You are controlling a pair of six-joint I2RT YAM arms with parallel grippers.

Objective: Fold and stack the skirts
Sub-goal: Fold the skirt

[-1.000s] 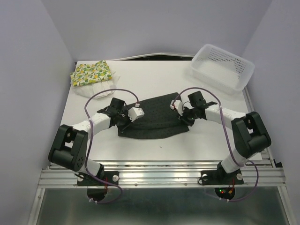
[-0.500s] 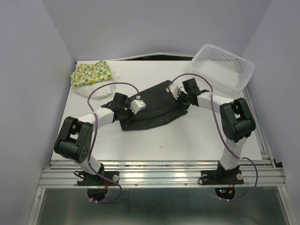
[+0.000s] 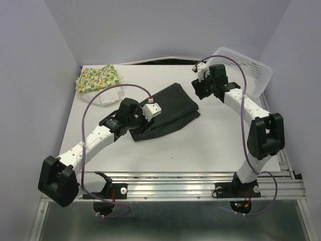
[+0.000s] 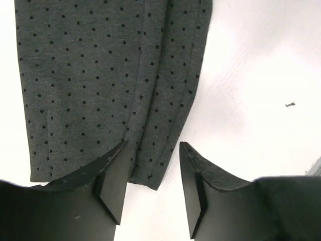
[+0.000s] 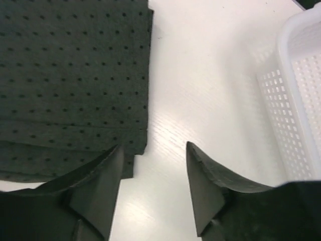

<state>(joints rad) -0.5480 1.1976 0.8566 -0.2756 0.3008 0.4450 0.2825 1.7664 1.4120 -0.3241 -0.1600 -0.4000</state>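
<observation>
at the near left of the table (image 3: 200,145), the left hand (image 4: 153,148) is raised over the near corner of the black skirt (image 3: 168,108). its two fingers stand well apart with nothing between them, one over the cloth and one over bare table just beside the hem. the skirt lies folded into a narrow dotted band in the middle of the table. its long axis runs on a slant from near left to far right.

at the far right end of that band is the right hand (image 5: 154,146), also spread and empty. it is over bare table just right of the skirt, with the white basket (image 5: 296,95) close on its other side.

farther back, in the far left corner, the lemon-print skirt (image 3: 97,78) lies folded. the white skirt (image 3: 108,96) shows from under its near edge, and the two look like the start of the pile.

the black skirt seems folded enough, so what is probably left is carrying it onto that pile. the pile lies to the far left of the skirt, off its near-left end. that makes the left hand the nearer one, and the band would likely need turning to sit square on the pile.
</observation>
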